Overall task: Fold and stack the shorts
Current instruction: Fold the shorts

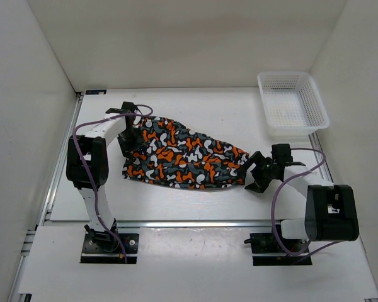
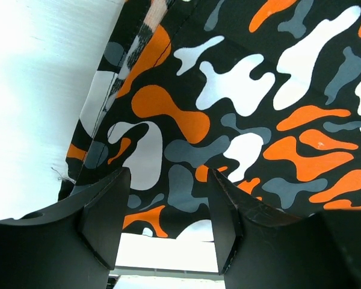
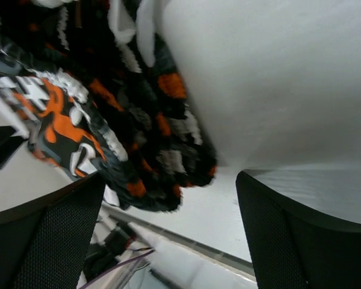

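- Left arm [image 1: 88, 165] rises from its base, elbow bent, forearm reaching inward. Its left gripper [image 2: 166, 192] points down, jaws partly apart, seemingly pinching nothing.
- Right arm [image 1: 329, 212] sits folded low, wrist stretched leftward — right gripper [image 3: 170, 180] spread wide.

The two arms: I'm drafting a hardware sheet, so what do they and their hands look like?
Both the left arm and the right arm have white links, boxy black joint housings and black base plates. A purple cable loops along each. The left hand has smooth matte black fingers. The right hand is black too, its finger pads finely textured.
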`<action>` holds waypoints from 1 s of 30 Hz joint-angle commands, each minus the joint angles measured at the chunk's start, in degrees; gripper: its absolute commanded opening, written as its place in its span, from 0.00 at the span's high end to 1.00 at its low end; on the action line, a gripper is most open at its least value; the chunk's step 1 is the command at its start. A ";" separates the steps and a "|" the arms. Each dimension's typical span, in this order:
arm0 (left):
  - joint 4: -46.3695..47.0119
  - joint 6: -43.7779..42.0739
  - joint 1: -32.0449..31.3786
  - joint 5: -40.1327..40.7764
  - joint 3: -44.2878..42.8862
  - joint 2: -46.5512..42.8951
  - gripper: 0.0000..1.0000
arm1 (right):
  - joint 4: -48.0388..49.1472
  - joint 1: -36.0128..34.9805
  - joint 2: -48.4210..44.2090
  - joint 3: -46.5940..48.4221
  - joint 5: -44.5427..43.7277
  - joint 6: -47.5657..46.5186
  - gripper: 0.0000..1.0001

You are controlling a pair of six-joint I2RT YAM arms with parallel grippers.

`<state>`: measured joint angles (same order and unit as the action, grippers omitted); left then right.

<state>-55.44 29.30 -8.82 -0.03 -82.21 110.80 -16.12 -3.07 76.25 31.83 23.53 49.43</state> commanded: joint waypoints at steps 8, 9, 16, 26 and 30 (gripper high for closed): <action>0.33 -0.65 -0.06 -0.85 -1.02 -1.56 0.35 | 12.87 0.17 7.86 -2.48 -1.01 7.61 0.42; 0.33 -0.65 -0.06 -0.85 -1.02 -1.56 0.35 | 12.87 0.17 7.86 -2.48 -1.72 7.61 0.47; 0.33 -0.65 -0.06 -0.85 -1.02 -1.03 0.35 | 7.86 0.17 6.73 -0.47 -6.82 5.42 0.85; 0.33 -0.65 -0.06 -0.85 -1.19 -1.03 0.34 | -7.77 0.17 -0.83 10.77 -15.52 -8.44 1.00; 0.33 -0.12 0.56 -1.37 -4.96 0.55 0.34 | -14.28 0.17 -2.06 17.02 -17.90 -15.23 1.00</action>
<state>-55.86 29.12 -8.69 -0.21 -83.24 111.46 -23.94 -3.05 76.18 43.72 9.43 42.09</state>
